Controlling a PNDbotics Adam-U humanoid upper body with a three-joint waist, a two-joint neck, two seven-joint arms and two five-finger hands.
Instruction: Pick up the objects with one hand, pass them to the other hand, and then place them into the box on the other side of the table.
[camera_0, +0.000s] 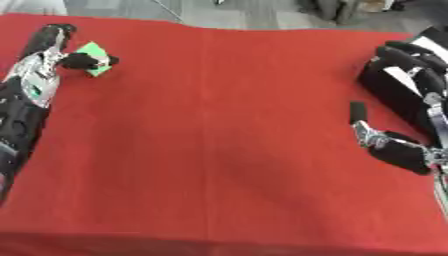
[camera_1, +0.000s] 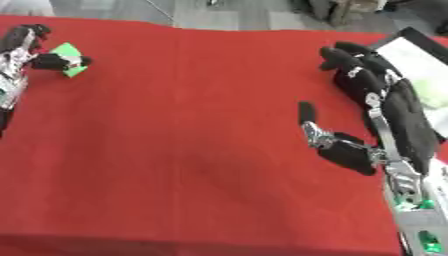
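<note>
Red cloth tabletop (camera_0: 219, 150) lies nearest. On the far right the robot's right hand (camera_1: 367, 100) rests with fingers relaxed, empty. Far left, the left hand (camera_0: 61, 50) pinches a small green flat piece (camera_0: 93, 51) — lift it straight up, then carry it toward the right hand.

Small flat green object (camera_0: 94, 55) at the table's far left, pinched in the left hand (camera_0: 52, 47).
</note>
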